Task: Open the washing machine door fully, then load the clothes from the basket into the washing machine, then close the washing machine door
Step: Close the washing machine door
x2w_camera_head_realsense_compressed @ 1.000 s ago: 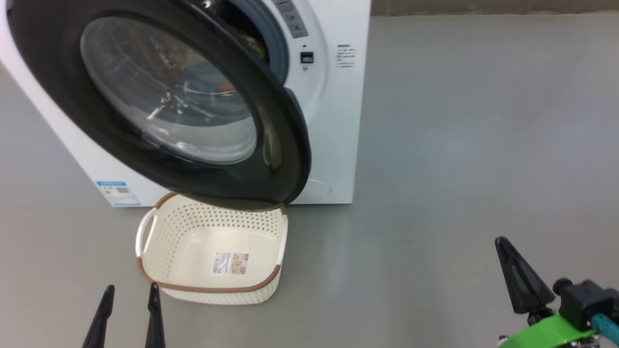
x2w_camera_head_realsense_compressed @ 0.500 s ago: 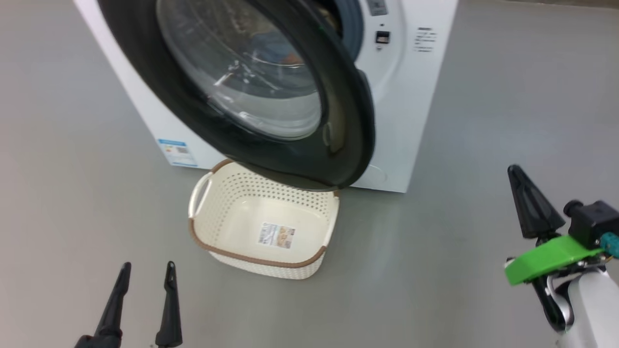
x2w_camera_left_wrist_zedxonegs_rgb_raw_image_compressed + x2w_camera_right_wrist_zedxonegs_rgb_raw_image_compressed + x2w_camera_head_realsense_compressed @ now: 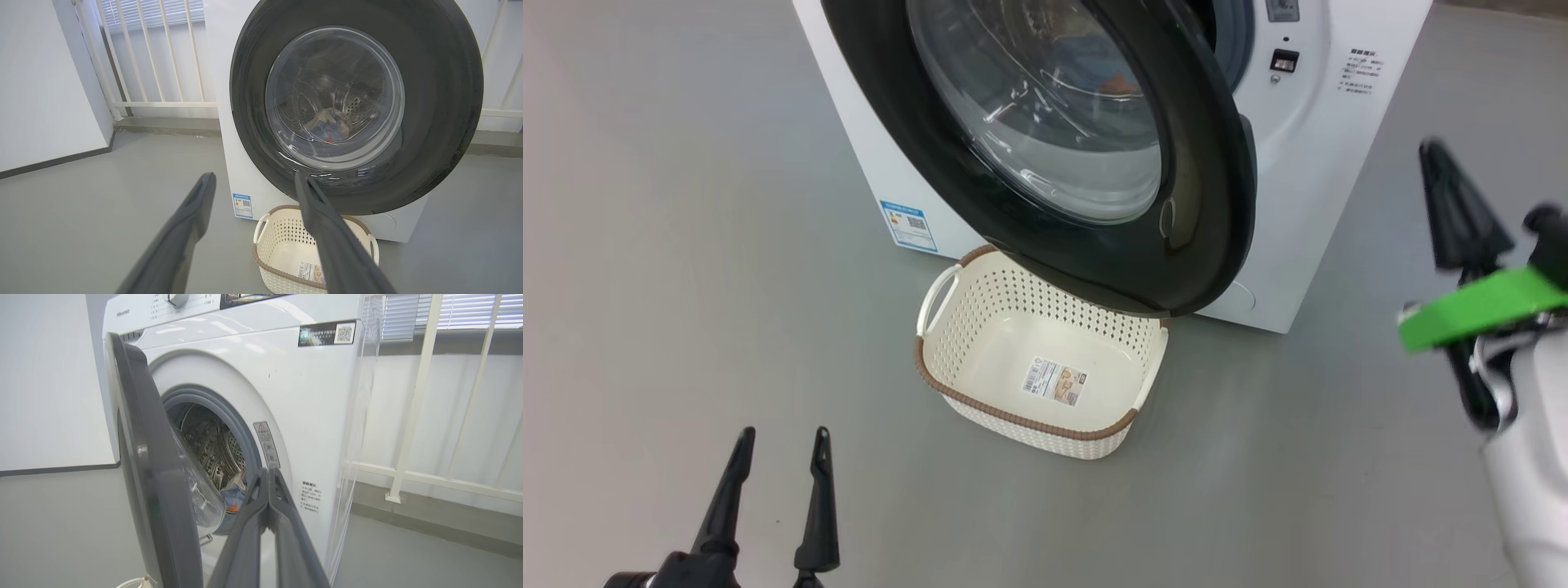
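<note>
At the lower left of the head view, the left pincer (image 3: 784,433) hangs released over the grey floor (image 3: 686,245), fingers apart. In the middle, the basket (image 3: 1013,418) stands before the washer (image 3: 1323,163), its far rim under the half-open door (image 3: 1217,204); the clothes (image 3: 235,494) lie in the drum (image 3: 204,437). At the right edge, the right pincer (image 3: 1437,163) is raised and blurred, clenched tip to tip in its wrist view.

Washing machine door (image 3: 1209,204): glossy black plastic, clear glass porthole (image 3: 1054,122). Drum (image 3: 208,441): perforated steel. Basket (image 3: 980,327): matt cream plastic, brown woven-look rim (image 3: 1013,418). Floor (image 3: 686,245): smooth grey, matt.
</note>
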You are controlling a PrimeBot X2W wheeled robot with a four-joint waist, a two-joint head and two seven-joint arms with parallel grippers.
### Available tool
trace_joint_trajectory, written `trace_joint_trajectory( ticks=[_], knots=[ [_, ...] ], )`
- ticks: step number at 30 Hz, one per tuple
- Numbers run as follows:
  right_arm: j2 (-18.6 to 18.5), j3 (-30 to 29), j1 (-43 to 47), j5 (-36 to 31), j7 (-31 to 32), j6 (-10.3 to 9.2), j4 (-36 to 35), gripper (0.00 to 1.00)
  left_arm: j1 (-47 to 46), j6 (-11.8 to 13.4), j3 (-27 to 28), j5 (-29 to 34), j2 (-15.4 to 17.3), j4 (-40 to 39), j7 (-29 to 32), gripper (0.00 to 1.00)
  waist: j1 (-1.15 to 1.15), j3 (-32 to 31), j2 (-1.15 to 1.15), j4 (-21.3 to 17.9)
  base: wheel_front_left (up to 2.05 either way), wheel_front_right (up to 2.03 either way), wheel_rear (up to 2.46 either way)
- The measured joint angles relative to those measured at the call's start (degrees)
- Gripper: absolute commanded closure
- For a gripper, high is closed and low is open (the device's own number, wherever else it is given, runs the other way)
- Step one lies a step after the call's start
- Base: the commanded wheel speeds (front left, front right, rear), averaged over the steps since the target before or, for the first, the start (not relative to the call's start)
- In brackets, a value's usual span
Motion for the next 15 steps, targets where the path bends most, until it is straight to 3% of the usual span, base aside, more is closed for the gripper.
trace_joint_trajectory(
  ticks=[6,10,15],
  knots=[
    [-1.18,3.28,-11.07,0.42,-0.01,0.00,-5.09,1.00,-0.13,0.00,0.68,0.40,-0.78,-0.13,-0.02,0.00,0.00,1.07,0.00,-0.02,0.00,0.00,0.00],
    [-1.88,10.12,-17.73,0.41,-0.03,0.00,-7.17,1.00,-0.62,-0.42,0.96,0.85,-1.44,-0.54,-0.05,0.00,0.00,1.84,0.00,-0.04,0.00,0.00,0.00],
    [-1.55,17.52,-19.73,0.93,-0.08,0.00,-7.65,1.00,-0.64,-0.53,1.25,1.46,-1.97,-0.78,-0.05,0.00,0.00,2.10,0.00,0.44,0.00,0.00,0.00]
  ],
)
